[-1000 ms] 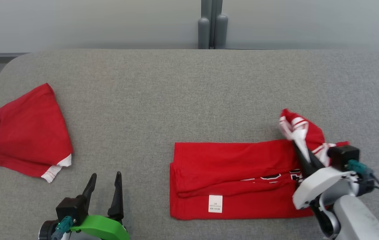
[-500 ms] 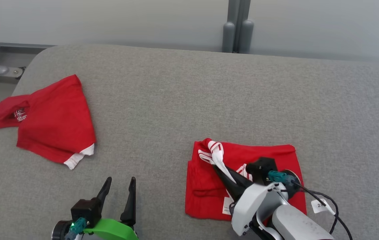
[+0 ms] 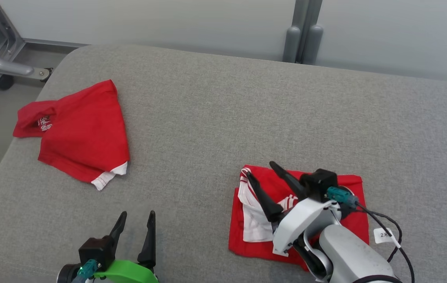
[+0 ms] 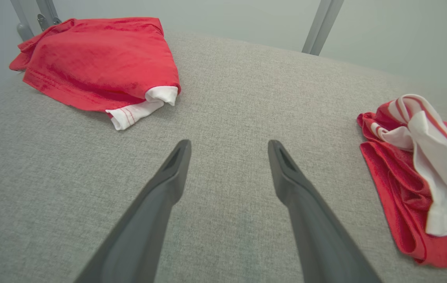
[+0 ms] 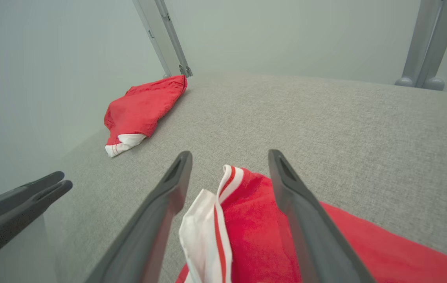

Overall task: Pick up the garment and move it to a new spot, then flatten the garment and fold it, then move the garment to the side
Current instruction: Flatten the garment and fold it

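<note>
Red cloth on grey felt, three views.

Head view: the folded red garment lies on the near right part of the grey table, with its white striped sleeve turned up over its left end. My right gripper is above that end, fingers spread and gripping nothing. One finger crosses the white sleeve and the other lies over red cloth. My left gripper is at the near edge, fingers likewise apart and empty, well apart from the garment. A second red garment lies rumpled at the table's far left corner.

Left wrist view: my left gripper is splayed above bare table, with nothing between its fingers. The garment lies at the right edge, the white striped sleeve draped on top. The second red garment lies at the upper left.

Right wrist view: my right gripper stands wide. The white striped sleeve rises between its fingers, and the red body of the garment lies below and to the right. I cannot tell whether either finger touches the cloth. My left gripper shows at the lower left, and the second red garment lies beyond it near the table's corner.
</note>
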Controlling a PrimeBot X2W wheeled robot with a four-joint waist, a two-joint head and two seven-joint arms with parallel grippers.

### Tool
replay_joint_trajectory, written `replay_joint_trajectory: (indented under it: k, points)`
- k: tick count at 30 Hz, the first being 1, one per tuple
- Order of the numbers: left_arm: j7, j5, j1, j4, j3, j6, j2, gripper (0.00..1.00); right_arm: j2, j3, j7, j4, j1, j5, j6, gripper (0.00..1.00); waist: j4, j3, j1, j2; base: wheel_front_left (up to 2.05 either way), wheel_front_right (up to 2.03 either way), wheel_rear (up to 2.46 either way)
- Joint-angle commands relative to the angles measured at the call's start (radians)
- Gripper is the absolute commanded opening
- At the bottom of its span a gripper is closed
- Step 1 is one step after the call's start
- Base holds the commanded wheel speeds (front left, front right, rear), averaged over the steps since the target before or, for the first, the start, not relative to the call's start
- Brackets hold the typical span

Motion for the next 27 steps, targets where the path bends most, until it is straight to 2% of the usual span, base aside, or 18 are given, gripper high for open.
replay_joint_trajectory:
  k: [1, 5, 9, 14, 19, 27]
  points:
    - [0.0, -0.001, 0.013, -0.006, 0.005, 0.001, 0.002, 1.0, -0.007, -0.015, -0.016, -0.019, -0.009, 0.012, -0.001, 1.0, -0.015, -0.002, 0.0, 0.0, 0.0, 0.0, 0.0]
    - [0.0, -0.006, 0.011, -0.015, 0.009, 0.005, 0.002, 1.0, -0.043, -0.124, -0.037, -0.091, 0.029, 0.026, -0.001, 1.0, -0.042, -0.007, 0.0, 0.0, 0.0, 0.0, 0.0]
    - [0.0, -0.006, 0.01, -0.02, 0.007, 0.008, 0.002, 1.0, -0.086, -0.173, -0.039, -0.161, 0.094, 0.019, -0.001, 1.0, -0.063, -0.009, 0.0, 0.0, 0.0, 0.0, 0.0]
    - [0.0, -0.009, 0.008, -0.022, 0.004, 0.008, 0.002, 1.0, -0.134, -0.139, -0.039, -0.231, 0.194, 0.056, -0.001, 1.0, -0.073, -0.008, 0.0, 0.0, 0.0, 0.0, 0.0]
    - [0.0, -0.013, 0.01, -0.019, -0.004, 0.006, 0.002, 1.0, -0.175, -0.058, -0.03, -0.278, 0.256, 0.119, -0.001, 1.0, -0.073, -0.005, 0.0, 0.0, 0.0, 0.0, 0.0]
    - [0.0, -0.013, 0.003, -0.02, -0.004, 0.005, 0.002, 1.0, -0.183, -0.008, -0.014, -0.233, 0.261, 0.141, -0.001, 1.0, -0.059, -0.007, 0.0, 0.0, 0.0, 0.0, 0.0]
